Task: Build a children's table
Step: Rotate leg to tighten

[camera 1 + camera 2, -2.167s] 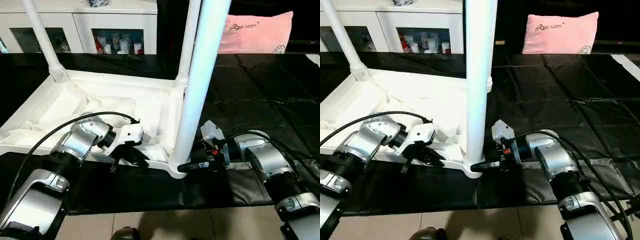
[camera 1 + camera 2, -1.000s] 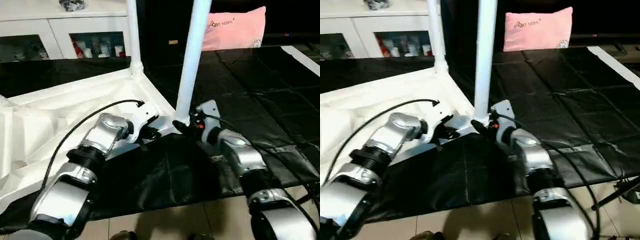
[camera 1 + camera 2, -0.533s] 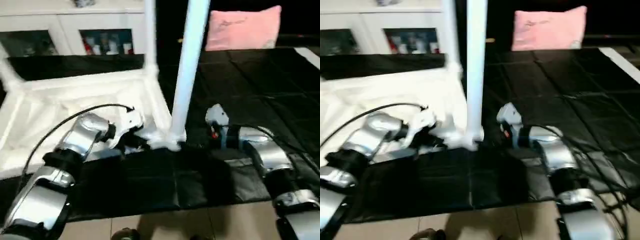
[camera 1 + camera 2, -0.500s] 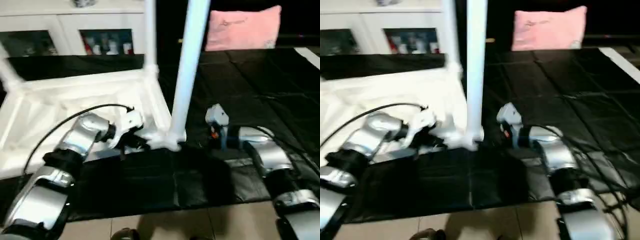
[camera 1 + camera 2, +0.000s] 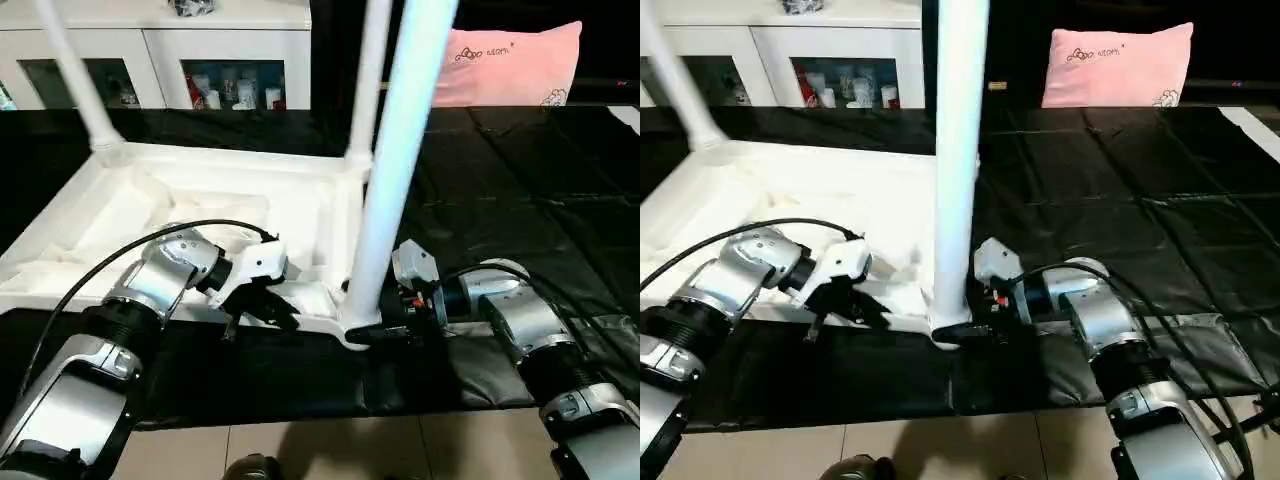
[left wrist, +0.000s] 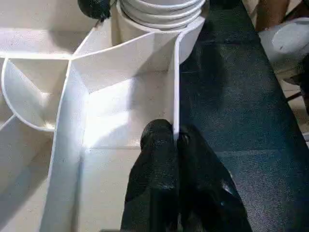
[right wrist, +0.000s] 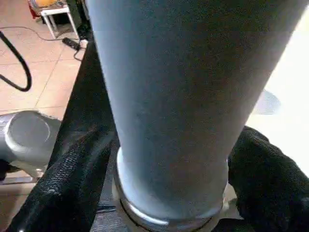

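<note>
1. Already three legs stand in the upturned tabletop [image 5: 180, 205], mid-left of frame; the fourth corner is cropped.
2. Left pincer [image 6: 175, 140] is clamped together on the tabletop's rim.
3. Right pincer [image 7: 169, 188] straddles the near leg [image 5: 395, 170] at its base; the fingers' grip is unclear.

the near leg [image 5: 395, 170] runs off the top edge at twelve o'clock, and so do the two far legs [image 5: 75, 80], so their ends are cut off. the tabletop [image 5: 150, 200] is partly covered by the left forearm [image 5: 150, 290]. the small things behind the cabinet [image 5: 230, 55] glass are too small to tell. the pillow [image 5: 515, 65] print is unreadable.
</note>
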Motion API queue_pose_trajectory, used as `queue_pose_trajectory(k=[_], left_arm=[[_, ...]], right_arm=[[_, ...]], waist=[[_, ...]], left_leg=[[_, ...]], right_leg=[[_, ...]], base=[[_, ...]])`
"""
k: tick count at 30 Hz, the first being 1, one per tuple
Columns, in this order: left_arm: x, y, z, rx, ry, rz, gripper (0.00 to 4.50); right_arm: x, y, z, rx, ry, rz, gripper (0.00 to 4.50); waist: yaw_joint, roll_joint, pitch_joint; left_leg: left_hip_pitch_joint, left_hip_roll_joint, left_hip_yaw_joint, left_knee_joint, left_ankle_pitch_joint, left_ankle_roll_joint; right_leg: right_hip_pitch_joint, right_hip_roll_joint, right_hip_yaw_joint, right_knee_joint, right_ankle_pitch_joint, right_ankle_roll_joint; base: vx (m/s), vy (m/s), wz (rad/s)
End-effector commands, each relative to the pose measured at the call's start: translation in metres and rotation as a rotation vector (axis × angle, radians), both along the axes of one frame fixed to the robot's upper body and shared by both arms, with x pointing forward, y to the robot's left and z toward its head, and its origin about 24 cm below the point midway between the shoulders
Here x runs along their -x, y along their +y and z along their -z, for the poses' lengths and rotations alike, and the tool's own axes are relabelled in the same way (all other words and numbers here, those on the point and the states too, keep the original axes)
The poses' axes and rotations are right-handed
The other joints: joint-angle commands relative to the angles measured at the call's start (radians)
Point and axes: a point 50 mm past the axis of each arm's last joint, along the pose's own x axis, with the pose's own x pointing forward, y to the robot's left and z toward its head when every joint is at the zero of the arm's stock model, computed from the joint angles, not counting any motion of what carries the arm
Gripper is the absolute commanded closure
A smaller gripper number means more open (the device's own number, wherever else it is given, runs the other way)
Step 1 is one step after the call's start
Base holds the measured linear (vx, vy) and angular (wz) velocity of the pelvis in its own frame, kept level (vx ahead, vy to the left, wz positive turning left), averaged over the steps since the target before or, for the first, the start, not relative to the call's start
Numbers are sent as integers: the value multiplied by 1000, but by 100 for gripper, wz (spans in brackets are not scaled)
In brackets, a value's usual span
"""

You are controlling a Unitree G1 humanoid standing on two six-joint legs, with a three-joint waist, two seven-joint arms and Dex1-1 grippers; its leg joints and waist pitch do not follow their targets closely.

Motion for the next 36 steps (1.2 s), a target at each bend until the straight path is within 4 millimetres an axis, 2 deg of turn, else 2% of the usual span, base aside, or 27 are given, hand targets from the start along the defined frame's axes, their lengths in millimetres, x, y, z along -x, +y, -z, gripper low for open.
queue_pose_trajectory(k=[1,5,9,14,20,21,24,25,26,27,29,30,31,33,34,36], left_arm=[[3,-10,-8,13,-12,96,450],[4,-9,-7,7,-6,104,450],[4,-9,-7,5,-4,105,450],[4,-8,-6,-1,-1,102,450],[2,-6,-4,1,-8,66,450],[-4,-7,-4,25,-32,-37,450],[-14,-9,-5,62,-67,-183,450],[-20,-10,-7,89,-84,-279,450],[-20,-10,-7,89,-84,-279,450],[-24,-11,-9,107,-92,-339,450],[-30,-14,-12,130,-114,-460,450],[-32,-15,-13,135,-123,-495,450],[-35,-17,-15,141,-133,-550,450],[-38,-23,-16,161,-147,-616,450],[-41,-30,-18,183,-166,-681,450],[-43,-38,-19,208,-172,-731,450]], right_arm=[[1,0,-4,-1,8,-36,109],[2,-3,-4,-2,37,-59,142],[3,-4,-4,-3,48,-65,170],[5,-3,-2,-9,61,-74,177],[9,0,0,-24,73,-75,177],[8,3,1,-51,70,-27,177],[2,8,5,-65,46,95,177],[-4,12,9,-64,35,210,177],[-4,12,9,-64,35,210,177],[-8,16,12,-64,24,288,177],[-13,23,18,-74,31,420,177],[-15,25,19,-78,31,456,177],[-17,28,22,-77,53,523,177],[-21,32,29,-50,62,628,177],[-25,35,35,-15,62,735,178],[-29,37,39,7,73,836,178]], waist=[[-7,3,-77],[-6,6,-80],[-6,8,-79],[-6,8,-77],[-6,13,-79],[-6,13,-79],[-4,11,-77],[-8,11,-74],[-13,10,-73],[-21,10,-72],[-36,6,-71],[-41,7,-72],[-50,6,-74],[-58,5,-73],[-66,7,-73],[-74,8,-74]], left_leg=[[54,59,-33,-87,-401,-40],[53,57,-31,-82,-356,-18],[53,57,-31,-83,-363,-19],[55,58,-32,-85,-396,-35],[56,58,-33,-86,-394,-40],[57,58,-32,-86,-391,-42],[57,56,-34,-86,-415,-54],[54,55,-35,-88,-428,-62],[55,55,-36,-89,-437,-70],[56,53,-41,-90,-463,-83],[50,50,-48,-92,-471,-92],[47,49,-50,-92,-469,-91],[52,47,-49,-90,-467,-82],[50,46,-44,-88,-449,-69],[46,43,-46,-86,-437,-68],[44,42,-46,-85,-430,-65]], right_leg=[[26,-33,21,-50,-280,-221],[29,-30,19,-45,-223,-238],[29,-29,19,-45,-226,-241],[27,-31,19,-49,-272,-232],[28,-27,18,-47,-243,-235],[28,-27,18,-45,-228,-237],[28,-32,19,-50,-273,-230],[26,-33,19,-51,-307,-221],[25,-34,20,-53,-324,-217],[24,-37,19,-56,-369,-205],[29,-38,17,-59,-408,-185],[30,-38,15,-60,-412,-181],[27,-34,15,-66,-398,-175],[26,-32,18,-64,-355,-193],[27,-34,17,-63,-355,-199],[28,-33,16,-65,-367,-194]], base=[[0,0,0],[0,0,0],[0,0,0],[0,0,0],[0,0,0],[0,0,0],[0,0,0],[0,0,0],[0,0,0],[0,0,0],[0,0,0],[0,0,0],[0,0,0],[0,0,0],[0,0,0],[0,0,0]])
